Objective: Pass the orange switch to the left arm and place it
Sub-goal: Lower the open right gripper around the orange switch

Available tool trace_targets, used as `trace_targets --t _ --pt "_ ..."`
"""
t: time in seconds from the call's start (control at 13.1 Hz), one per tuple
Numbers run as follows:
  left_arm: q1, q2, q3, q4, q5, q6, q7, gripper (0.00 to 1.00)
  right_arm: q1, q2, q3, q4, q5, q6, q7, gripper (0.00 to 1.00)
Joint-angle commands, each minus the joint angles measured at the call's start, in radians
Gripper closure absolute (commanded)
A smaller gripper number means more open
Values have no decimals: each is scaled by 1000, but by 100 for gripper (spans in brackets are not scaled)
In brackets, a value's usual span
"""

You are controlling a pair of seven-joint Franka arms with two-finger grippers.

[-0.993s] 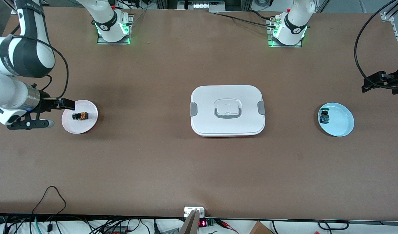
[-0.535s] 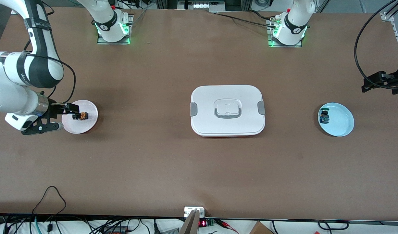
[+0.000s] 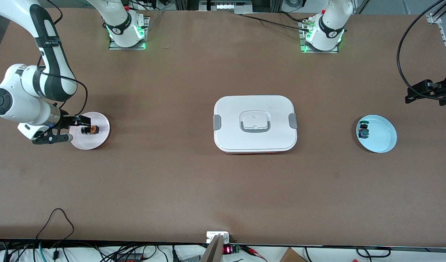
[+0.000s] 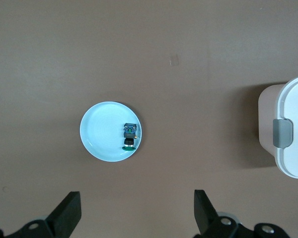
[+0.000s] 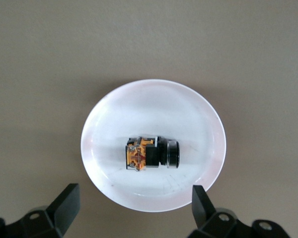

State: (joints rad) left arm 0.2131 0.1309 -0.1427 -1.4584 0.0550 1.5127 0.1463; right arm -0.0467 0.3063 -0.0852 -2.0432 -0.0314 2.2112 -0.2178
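Front view shows my right arm (image 3: 34, 91) lower and closer over the pink plate than it was a second ago; its elbow has swung in toward the table and the wrist has dropped. I read this as the approach to the first pick, with the grasp not yet made and the handover still to come.

The table (image 3: 172, 189) is a broad, matte brown surface. Cables and electronics hang along its edge nearest the front camera, and both arm bases stand at the opposite edge with green lights on.

The box (image 3: 255, 123) sits shut at the middle of the table, between the two plates, so it is the obstacle any carry must clear.

The left gripper (image 4: 134, 213) waits with its fingers spread wide and empty, high over the table near the blue plate (image 3: 381, 140), which holds the blue and green component (image 3: 363, 131).

The right gripper (image 5: 131, 208) hangs over the pink plate (image 3: 97, 140), fingers wide apart and empty. How near the fingertips are to the plate I cannot judge well.

The orange switch (image 5: 152, 153) lies on its side near the middle of the pink plate, untouched.
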Motion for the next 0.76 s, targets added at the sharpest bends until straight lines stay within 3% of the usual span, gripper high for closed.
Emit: trace_targets --t 0.0,0.31,0.69 --pt "-6 16 0 30 25 -6 15 0 -5 -18 5 -46 8 54 20 0" --pt "-6 16 0 30 25 -6 15 0 -10 -10 5 -118 8 200 21 0" --pt "-6 16 0 30 25 -6 15 0 -18 20 5 -143 10 281 21 0"
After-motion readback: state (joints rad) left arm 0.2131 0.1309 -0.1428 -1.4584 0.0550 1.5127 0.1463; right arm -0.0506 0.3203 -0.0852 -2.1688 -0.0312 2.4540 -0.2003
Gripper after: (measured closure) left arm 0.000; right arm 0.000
